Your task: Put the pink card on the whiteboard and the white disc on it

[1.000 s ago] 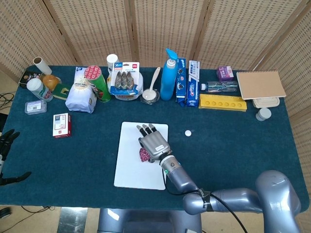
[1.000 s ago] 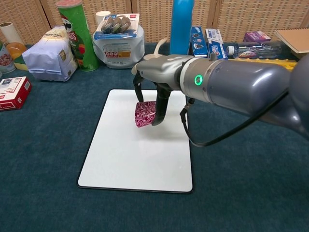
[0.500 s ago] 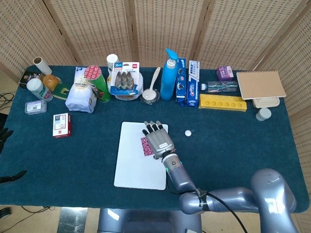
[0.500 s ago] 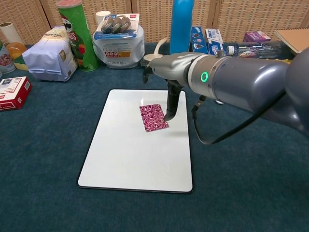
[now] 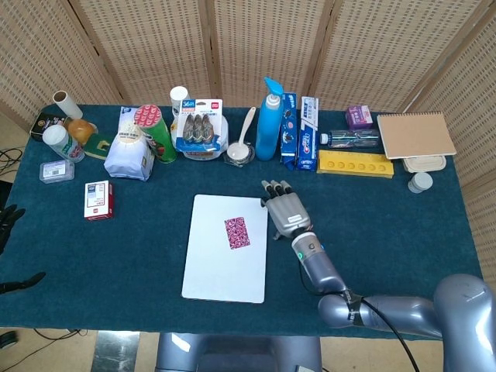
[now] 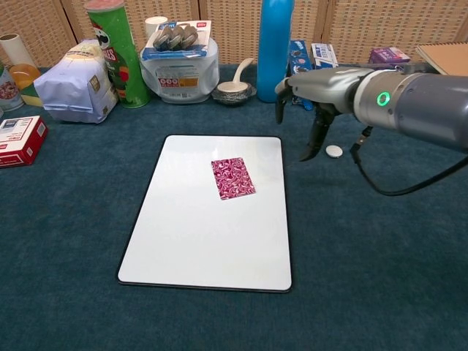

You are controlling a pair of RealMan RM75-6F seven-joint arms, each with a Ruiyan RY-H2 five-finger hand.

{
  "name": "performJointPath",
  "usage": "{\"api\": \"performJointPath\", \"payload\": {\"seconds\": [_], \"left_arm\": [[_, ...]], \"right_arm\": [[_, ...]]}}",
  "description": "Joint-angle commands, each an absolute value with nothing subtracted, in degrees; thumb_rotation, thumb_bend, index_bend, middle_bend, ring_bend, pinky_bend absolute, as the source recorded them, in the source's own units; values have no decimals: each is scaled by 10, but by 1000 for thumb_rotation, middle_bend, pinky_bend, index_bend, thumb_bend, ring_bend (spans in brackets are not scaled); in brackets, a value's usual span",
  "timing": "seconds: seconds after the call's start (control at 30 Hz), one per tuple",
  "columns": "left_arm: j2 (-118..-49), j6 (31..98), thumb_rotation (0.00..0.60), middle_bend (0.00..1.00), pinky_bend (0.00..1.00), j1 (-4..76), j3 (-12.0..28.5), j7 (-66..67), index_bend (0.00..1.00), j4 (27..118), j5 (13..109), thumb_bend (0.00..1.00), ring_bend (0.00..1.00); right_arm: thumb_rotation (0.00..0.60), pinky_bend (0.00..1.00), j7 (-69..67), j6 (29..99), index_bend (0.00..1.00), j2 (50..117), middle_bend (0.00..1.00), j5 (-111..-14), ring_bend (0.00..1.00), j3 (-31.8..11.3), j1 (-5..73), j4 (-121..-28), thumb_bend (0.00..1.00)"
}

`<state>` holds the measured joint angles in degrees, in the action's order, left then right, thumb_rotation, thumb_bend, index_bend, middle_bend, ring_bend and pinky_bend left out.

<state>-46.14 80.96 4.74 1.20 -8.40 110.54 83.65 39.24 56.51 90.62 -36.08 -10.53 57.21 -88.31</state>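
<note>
Pink card [image 6: 233, 178] lies flat on the whiteboard [image 6: 190, 241]. Right hand [image 6: 316, 95] (released, fingers apart, grasping nothing) hangs beside the white disc [image 6: 334, 151], at the board's 2 o'clock.

"36m" reads on blue blister pkg [image 5: 198, 122]; other labels too small.

Right robot hand [image 6: 314, 110] empty, fingers apart, apparently hovering

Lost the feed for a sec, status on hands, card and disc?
Right hand open, above white disc. Left hand over table's left edge, empty. Pink card flat on whiteboard. Path clear.
</note>
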Motion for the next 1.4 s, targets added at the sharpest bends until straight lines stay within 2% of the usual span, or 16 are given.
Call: {"api": "performJointPath", "payload": {"seconds": [0.03,0.43,1.4], "left_arm": [[-468,814,600,0,0,47,11,-66,0,1112,840,54,0],[-490,822,600,0,0,45,11,0,0,1125,833,55,0],[-495,802,600,0,0,55,14,19,0,1130,812,54,0]], "right_arm": [[600,7,320,516,332,891,53,-397,6,-98,544,-812,229],[600,18,197,438,367,895,61,-480,14,-88,513,-695,266],[600,18,158,400,403,941,65,-520,18,-95,509,-624,286]]}}
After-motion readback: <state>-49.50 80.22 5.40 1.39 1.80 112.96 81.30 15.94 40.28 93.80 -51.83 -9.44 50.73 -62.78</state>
